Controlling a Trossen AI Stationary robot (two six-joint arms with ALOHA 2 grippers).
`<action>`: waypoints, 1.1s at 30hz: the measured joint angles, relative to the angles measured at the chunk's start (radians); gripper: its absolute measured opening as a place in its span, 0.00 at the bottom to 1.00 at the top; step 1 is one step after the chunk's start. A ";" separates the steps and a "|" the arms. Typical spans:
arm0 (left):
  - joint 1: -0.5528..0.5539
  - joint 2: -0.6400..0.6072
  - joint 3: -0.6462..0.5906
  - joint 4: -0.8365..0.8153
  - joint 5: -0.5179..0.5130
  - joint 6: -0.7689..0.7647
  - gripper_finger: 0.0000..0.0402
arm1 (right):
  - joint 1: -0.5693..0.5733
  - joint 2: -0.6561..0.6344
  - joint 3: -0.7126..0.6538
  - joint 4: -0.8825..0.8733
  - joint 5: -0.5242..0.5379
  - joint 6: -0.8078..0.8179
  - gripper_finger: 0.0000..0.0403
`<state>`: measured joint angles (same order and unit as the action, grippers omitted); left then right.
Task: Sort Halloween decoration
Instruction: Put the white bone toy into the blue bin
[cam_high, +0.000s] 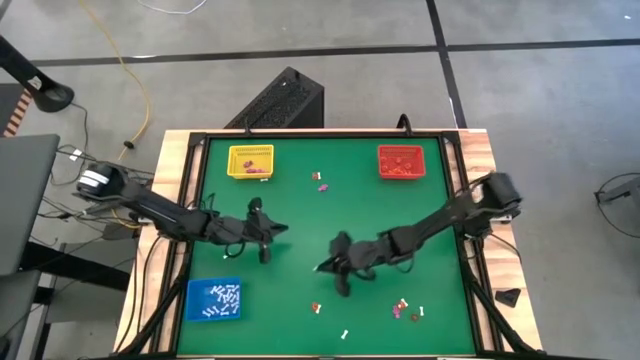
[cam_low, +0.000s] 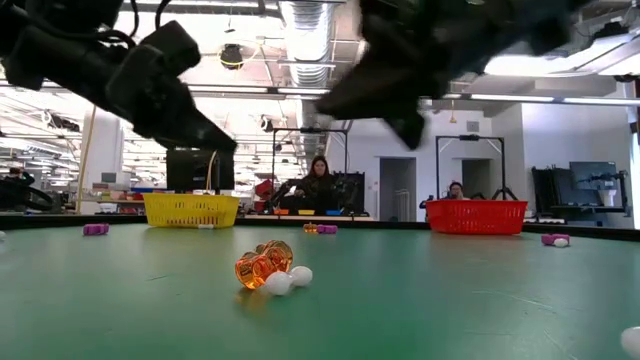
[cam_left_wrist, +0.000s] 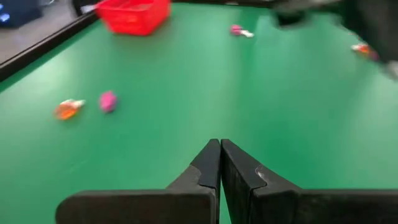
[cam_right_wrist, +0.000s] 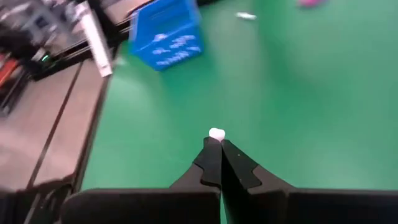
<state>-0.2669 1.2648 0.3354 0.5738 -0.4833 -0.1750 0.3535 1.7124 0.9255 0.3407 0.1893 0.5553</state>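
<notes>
Since the right pincer (cam_right_wrist: 219, 142) is clamped on a white trinket (cam_right_wrist: 216, 133), what matters imo: blue tray (cam_right_wrist: 169, 38) lies ahead-left, nearer the shut, empty left pincer (cam_left_wrist: 219, 146).

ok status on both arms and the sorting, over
Right gripper shut on a white trinket, above mid-table, blue tray ahead. Left gripper shut, empty, over the mat. Loose trinkets on the mat. Nothing in the way.
</notes>
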 joint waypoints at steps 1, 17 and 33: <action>0.005 -0.050 -0.012 -0.045 -0.007 -0.017 0.00 | 0.000 0.050 0.054 0.002 -0.023 -0.029 0.05; -0.042 -0.474 -0.044 -0.617 -0.151 -0.300 0.00 | -0.066 0.747 1.014 -0.003 -0.277 -0.396 0.06; -0.060 -0.474 -0.044 -0.620 -0.153 -0.220 0.00 | -0.121 0.965 1.306 -0.066 -0.300 -0.346 0.25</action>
<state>-0.3271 0.7906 0.2916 -0.0458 -0.6364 -0.3953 0.2330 2.6774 2.2311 0.2742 -0.1104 0.2096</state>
